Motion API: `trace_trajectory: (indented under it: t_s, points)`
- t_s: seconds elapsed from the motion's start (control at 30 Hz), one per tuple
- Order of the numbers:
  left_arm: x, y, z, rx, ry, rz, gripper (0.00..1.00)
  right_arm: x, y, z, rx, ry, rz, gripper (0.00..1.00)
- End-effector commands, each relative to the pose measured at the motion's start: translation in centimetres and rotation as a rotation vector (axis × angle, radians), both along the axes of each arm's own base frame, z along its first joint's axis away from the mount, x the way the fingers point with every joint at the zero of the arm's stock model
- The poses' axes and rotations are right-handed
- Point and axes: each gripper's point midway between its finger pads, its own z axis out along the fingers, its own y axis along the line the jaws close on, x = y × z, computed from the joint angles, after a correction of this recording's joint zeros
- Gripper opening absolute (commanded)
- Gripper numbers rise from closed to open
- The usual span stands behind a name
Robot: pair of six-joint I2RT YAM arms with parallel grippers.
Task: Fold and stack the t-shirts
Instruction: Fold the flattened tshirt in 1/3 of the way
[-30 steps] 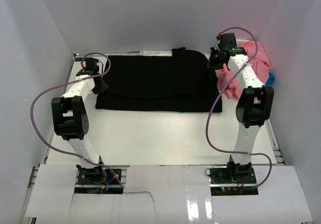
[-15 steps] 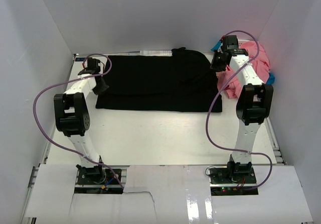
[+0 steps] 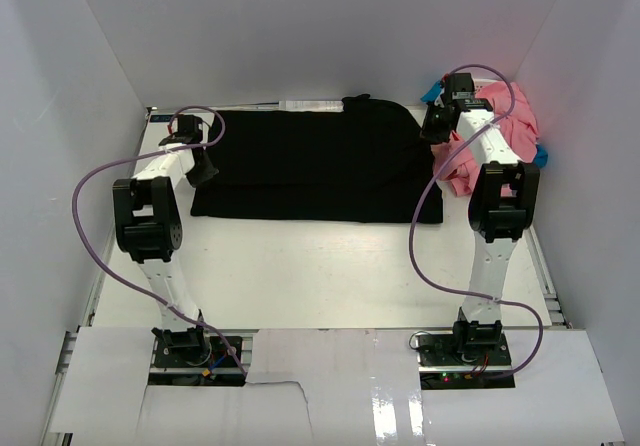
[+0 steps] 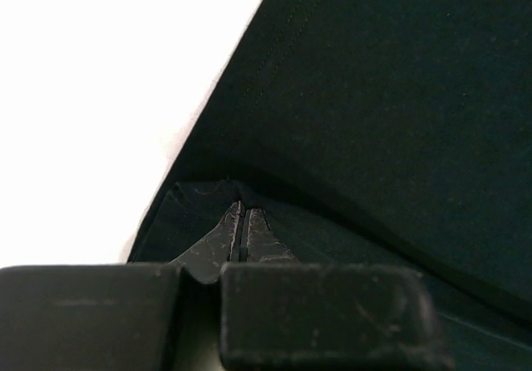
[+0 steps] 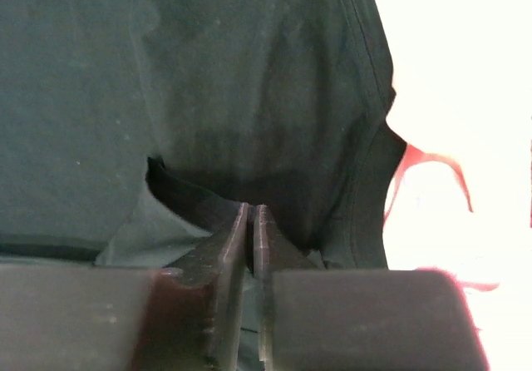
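Left gripper (image 4: pixel 242 215): jaws together, tips at a raised fold on the left edge of the plain black cotton t-shirt (image 3: pixel 310 166) (whether cloth is caught between them cannot be told).
Right gripper (image 5: pixel 251 217): jaws all but together, tips against the same shirt's right edge.
Black shirt: folded into a wide band, lying across the far half of the table.
Salmon-pink cotton t-shirts (image 3: pixel 505 116): crumpled heap in the far right corner, just beside the black one.
Surface: flat white table (image 3: pixel 320 266).
Room: plain white walls (image 3: pixel 320 26) on three sides.

Fingers (image 4: pixel 264 239) pinched shut on black t-shirt (image 4: pixel 391 96) fold
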Motion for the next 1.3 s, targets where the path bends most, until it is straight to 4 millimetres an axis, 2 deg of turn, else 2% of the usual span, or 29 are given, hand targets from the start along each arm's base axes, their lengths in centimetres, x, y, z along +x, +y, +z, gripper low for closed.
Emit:
trace_trajectory:
  t_s: [0.0, 0.03, 0.07, 0.1, 0.13, 0.17, 0.2, 0.23, 0.27, 0.33, 0.37, 0.4, 0.43, 0.47, 0.53, 0.57, 0.67, 0.7, 0.83, 1.03, 1.13, 1.23, 1.27]
  points:
    - [0.7, 0.4, 0.9, 0.024, -0.014, -0.005, 0.01, 2.1, -0.3, 2.2, 0.012, -0.080, -0.013, 0.20]
    - [0.7, 0.4, 0.5, 0.022, -0.001, -0.006, 0.05, 2.1, -0.5, 2.1, 0.009, -0.074, -0.023, 0.31]
    - [0.6, 0.4, 0.3, 0.022, 0.007, -0.008, 0.11, 2.0, -0.8, 1.9, 0.001, -0.067, -0.036, 0.57]
    - [0.4, 0.5, 0.0, 0.028, 0.025, -0.004, 0.30, 1.8, -1.0, 2.0, -0.007, -0.064, -0.043, 0.65]
    - [0.3, 0.6, 0.0, 0.029, 0.028, -0.004, 0.37, 1.4, -1.1, 1.6, -0.013, -0.054, -0.044, 0.66]
    - [0.3, 0.6, 0.2, 0.032, 0.026, -0.001, 0.45, 1.0, -1.3, 2.6, -0.022, -0.072, -0.048, 0.68]
    - [0.2, 0.9, 0.5, 0.045, 0.020, 0.013, 0.65, 0.7, -1.4, 2.9, -0.027, -0.081, -0.050, 0.71]
    - [0.2, 1.0, 1.0, 0.051, 0.010, 0.022, 0.72, 0.6, -1.4, 3.4, -0.029, -0.108, -0.053, 0.73]
    - [0.2, 1.2, 2.3, 0.057, -0.021, 0.033, 0.75, -0.7, -1.5, 3.9, -0.033, -0.114, -0.053, 0.74]
    - [-0.2, 1.0, 4.2, 0.054, -0.045, 0.053, 0.78, -2.2, -1.2, 4.4, -0.040, -0.123, -0.039, 0.74]
    - [-1.1, 0.6, 6.7, 0.053, -0.095, 0.059, 0.79, -4.1, -1.0, 4.5, -0.046, -0.113, -0.032, 0.74]
    - [-1.4, 0.3, 7.9, 0.060, -0.137, 0.061, 0.80, -5.2, -0.3, 4.5, -0.046, -0.109, -0.014, 0.75]
    - [-1.8, -1.5, 9.1, 0.071, -0.171, 0.024, 0.81, -6.3, -0.1, 4.2, -0.047, -0.097, -0.005, 0.75]
    - [-2.9, -1.7, 10.6, 0.084, -0.216, 0.017, 0.82, -8.3, 0.4, 3.4, -0.055, -0.075, 0.011, 0.75]
    - [-3.7, -2.5, 11.1, 0.089, -0.227, -0.022, 0.83, -10.2, 0.6, 2.0, -0.066, -0.035, 0.019, 0.75]
    - [-4.3, -2.5, 10.8, 0.093, -0.211, -0.032, 0.84, -11.7, 0.7, 0.6, -0.074, 0.005, 0.035, 0.75]
    - [-4.8, -2.8, 9.3, 0.090, -0.170, -0.064, 0.84, -13.6, 0.8, -1.8, -0.103, 0.074, 0.057, 0.75]
    - [-5.1, -3.0, 7.9, 0.083, -0.133, -0.073, 0.84, -14.6, 0.7, -3.1, -0.111, 0.109, 0.063, 0.74]
    - [-4.8, -4.0, 5.1, 0.036, -0.077, -0.105, 0.83, -15.8, 0.6, -5.9, -0.133, 0.174, 0.071, 0.72]
    - [-2.4, -5.4, 2.4, -0.015, -0.031, -0.170, 0.81, -16.3, 0.1, -8.8, -0.164, 0.247, 0.074, 0.66]
    - [-2.0, -6.2, 1.3, -0.044, -0.011, -0.193, 0.81, -17.0, -0.4, -10.2, -0.213, 0.294, 0.069, 0.66]
    - [-2.3, -6.4, 0.0, -0.032, 0.024, -0.203, 0.81, -17.9, -0.6, -11.2, -0.246, 0.332, 0.076, 0.65]
    - [-2.8, -6.2, -1.0, -0.025, 0.059, -0.198, 0.81, -18.5, -0.5, -11.5, -0.261, 0.349, 0.085, 0.65]
